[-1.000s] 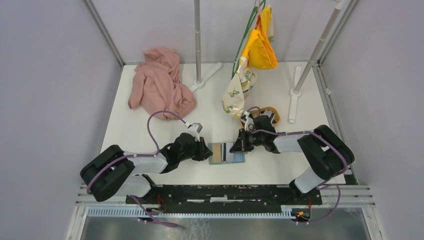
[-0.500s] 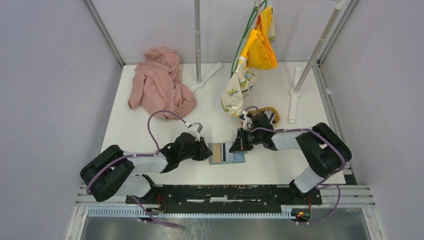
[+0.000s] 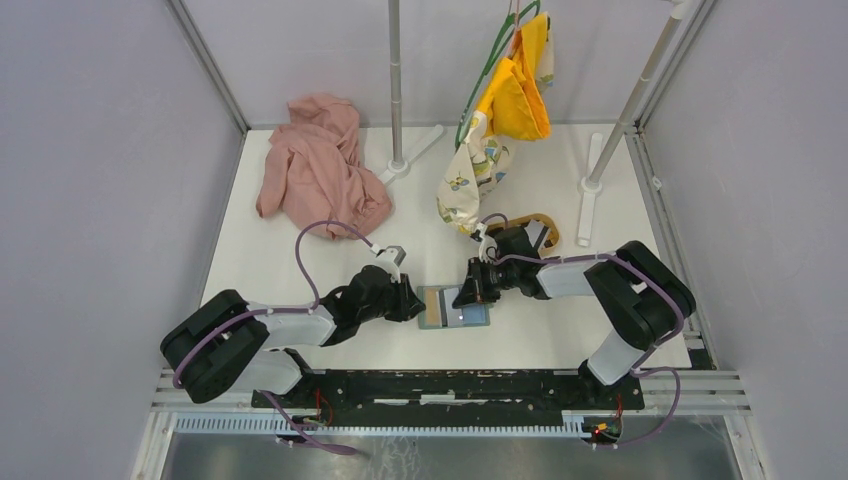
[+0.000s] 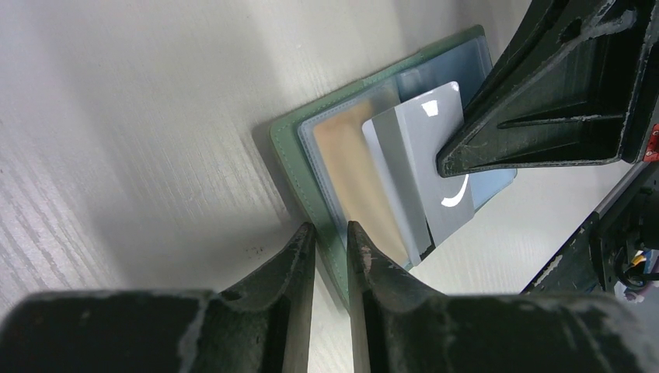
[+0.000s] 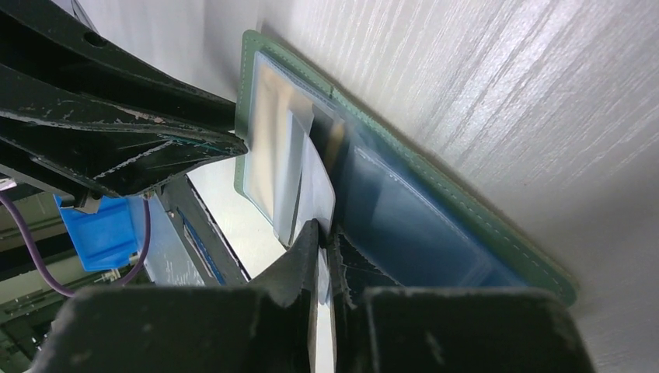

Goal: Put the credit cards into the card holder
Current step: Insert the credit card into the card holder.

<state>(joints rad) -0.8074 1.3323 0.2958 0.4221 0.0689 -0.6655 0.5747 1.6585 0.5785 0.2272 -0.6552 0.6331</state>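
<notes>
The sage-green card holder (image 3: 452, 306) lies open on the table between my two grippers. My left gripper (image 3: 410, 300) pinches its left edge; in the left wrist view the green edge (image 4: 291, 148) runs between the fingertips of the left gripper (image 4: 330, 233). A pale grey credit card (image 4: 423, 163) lies slanted over the clear inner slots, partly over a tan card (image 4: 350, 163). My right gripper (image 3: 470, 293) is at the card's right end. In the right wrist view the right gripper (image 5: 324, 233) is shut on that credit card (image 5: 315, 186), over the card holder (image 5: 242, 93).
A crumpled pink cloth (image 3: 320, 165) lies at the back left. Yellow and patterned cloths (image 3: 505, 100) hang from a hanger near a stand pole (image 3: 397, 100). An oval wooden tray (image 3: 537, 228) sits behind the right arm. A second stand (image 3: 600, 170) is at the back right.
My right gripper has edged left with the grey card, sliding it further over the card holder. The hanging cloths have swung a little. The left arm has stayed put.
</notes>
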